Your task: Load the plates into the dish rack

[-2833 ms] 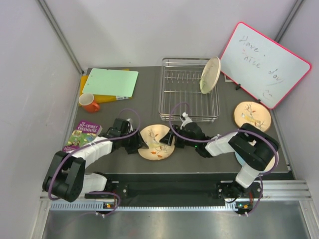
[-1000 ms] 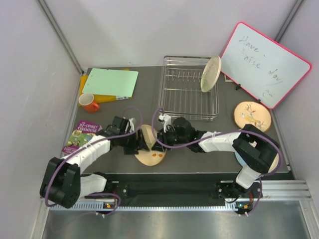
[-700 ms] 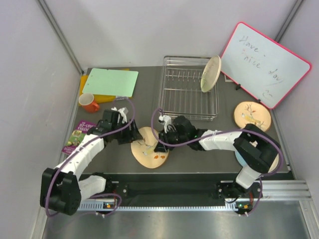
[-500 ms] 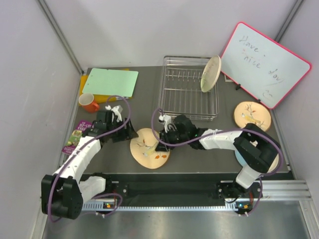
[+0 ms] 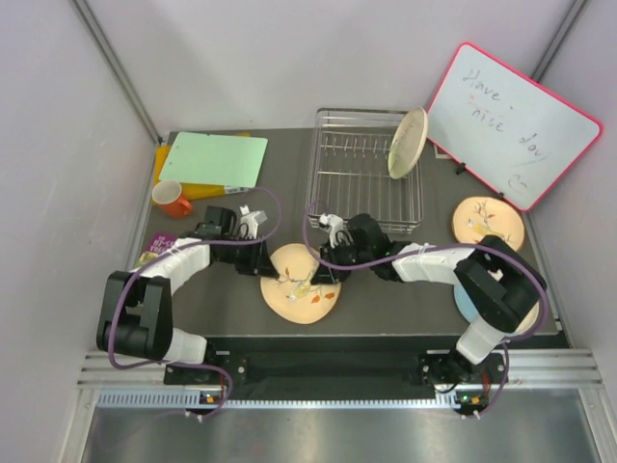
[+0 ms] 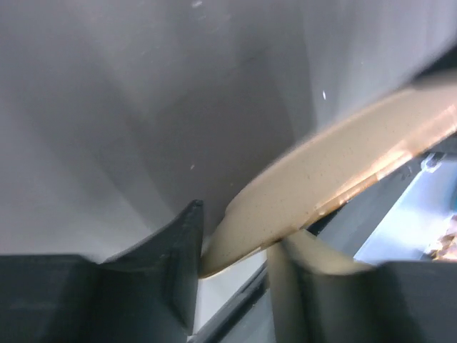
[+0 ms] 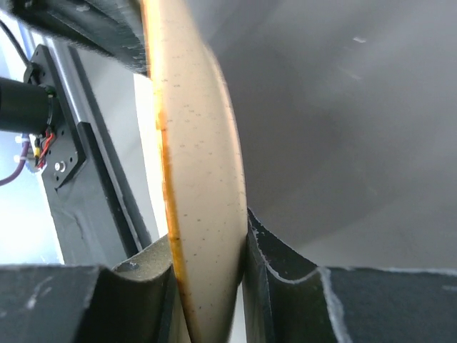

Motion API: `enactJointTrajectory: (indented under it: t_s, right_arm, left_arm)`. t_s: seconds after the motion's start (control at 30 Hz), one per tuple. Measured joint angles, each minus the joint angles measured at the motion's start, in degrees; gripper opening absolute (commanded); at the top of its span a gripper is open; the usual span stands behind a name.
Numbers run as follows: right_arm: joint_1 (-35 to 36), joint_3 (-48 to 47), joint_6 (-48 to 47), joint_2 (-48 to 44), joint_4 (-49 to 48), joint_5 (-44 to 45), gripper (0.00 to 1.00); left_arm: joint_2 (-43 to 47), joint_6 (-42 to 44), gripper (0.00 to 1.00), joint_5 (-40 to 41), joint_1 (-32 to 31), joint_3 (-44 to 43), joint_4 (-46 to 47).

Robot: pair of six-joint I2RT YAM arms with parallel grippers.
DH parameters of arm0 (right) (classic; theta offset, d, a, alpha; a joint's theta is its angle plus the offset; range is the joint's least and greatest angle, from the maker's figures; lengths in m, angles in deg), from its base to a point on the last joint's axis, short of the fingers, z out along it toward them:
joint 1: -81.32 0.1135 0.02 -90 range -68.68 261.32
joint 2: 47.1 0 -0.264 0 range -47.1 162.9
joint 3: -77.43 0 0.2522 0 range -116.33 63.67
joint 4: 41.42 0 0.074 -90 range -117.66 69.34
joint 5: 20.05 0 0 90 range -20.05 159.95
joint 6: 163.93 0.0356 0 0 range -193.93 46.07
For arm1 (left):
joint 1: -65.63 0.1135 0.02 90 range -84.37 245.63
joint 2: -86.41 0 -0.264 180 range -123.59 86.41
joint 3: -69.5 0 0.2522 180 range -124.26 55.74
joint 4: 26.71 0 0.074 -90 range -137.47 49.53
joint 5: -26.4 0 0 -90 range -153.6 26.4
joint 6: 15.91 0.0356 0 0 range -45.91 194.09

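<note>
A peach plate [image 5: 301, 285] with a sprig drawing hangs between both grippers near the table's front middle. My right gripper [image 5: 334, 273] is shut on its right rim; the right wrist view shows the rim [image 7: 200, 179] pinched between both fingers, with the gripper [image 7: 208, 250] around it. My left gripper [image 5: 267, 264] is at the left rim; in the left wrist view the gripper [image 6: 235, 266] has the plate edge [image 6: 314, 179] wedged between its fingers. A yellow-green plate [image 5: 407, 143] stands in the dish rack [image 5: 364, 193]. Another peach plate [image 5: 488, 224] lies at the right. A light blue plate [image 5: 461, 307] is mostly hidden under the right arm.
The pink-framed whiteboard [image 5: 511, 123] leans at the back right beside the rack. An orange mug [image 5: 172, 199], a green folder [image 5: 214, 159] on a yellow one, and a book [image 5: 152, 247] sit at the left, close to the left arm.
The left gripper had let go of the plate and swung away to the left; now it is back at the plate's left rim. The right gripper kept hold and shifted the plate slightly right.
</note>
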State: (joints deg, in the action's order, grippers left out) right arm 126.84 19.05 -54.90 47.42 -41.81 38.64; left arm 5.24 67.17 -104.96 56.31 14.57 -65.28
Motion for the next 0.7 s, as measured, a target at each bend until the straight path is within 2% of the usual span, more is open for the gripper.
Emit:
enactJointTrajectory:
  t_s: [0.07, 0.1, 0.13, 0.17, 0.23, 0.33, 0.47, 0.5, 0.53, 0.57, 0.63, 0.7]
  right_arm:
    - [-1.16, 0.11, 0.26, -0.02, 0.50, -0.37, 0.00]
    - [-2.03, 0.31, 0.31, -0.07, 0.63, -0.98, 0.04]
    - [-2.43, 0.42, 0.26, -0.09, 0.83, -1.16, 0.15]
    - [-2.80, 0.52, 0.28, -0.13, 1.36, -1.36, 0.35]
    - [-3.39, 0.98, 0.24, -0.20, 2.03, -1.70, 0.50]
    - [-3.58, 1.22, -0.59, -0.17, 1.79, -0.26, 0.61]
    - [-3.63, 1.20, -0.50, -0.15, 0.44, -1.81, 0.59]
    - [-3.69, 1.20, -0.44, -0.13, 0.44, -2.05, 0.55]
    - [-3.78, 1.20, -0.37, -0.13, 0.44, -2.34, 0.37]
    - [-3.98, 1.20, -0.35, -0.11, 0.42, -2.62, 0.29]
    - [-5.03, 1.20, -0.09, 0.33, 0.44, -3.26, 0.22]
    - [-6.21, 1.20, 1.03, 1.11, -0.07, -6.32, 0.21]
  left_arm:
    - [-0.15, 4.50, 0.12, -2.10, -0.28, 0.02, 0.87]
    - [-0.52, 6.54, 0.03, -3.19, -0.57, 0.02, 1.66]
    - [-1.16, 8.57, 0.00, -4.44, -0.74, 0.02, 2.45]
    - [-1.88, 10.54, 0.00, -5.75, -0.90, 0.04, 2.99]
    - [-2.91, 13.31, 0.00, -8.09, -1.33, 0.28, 3.63]
    - [-3.15, 11.61, 0.00, -9.07, -2.32, 0.50, 3.15]
    - [-3.58, 11.15, 0.00, -8.90, -2.56, 0.50, 3.39]
    - [-3.58, 11.32, 0.00, -8.92, -2.56, 0.50, 3.37]
    - [-3.58, 11.61, 0.00, -8.94, -2.58, 0.50, 3.28]
    - [-3.58, 12.31, 0.00, -8.96, -2.58, 0.50, 3.15]
    - [-3.45, 14.21, 0.00, -9.18, -2.47, 0.44, 2.54]
    - [-3.43, 16.79, 0.00, -8.87, -2.51, 0.02, 2.12]
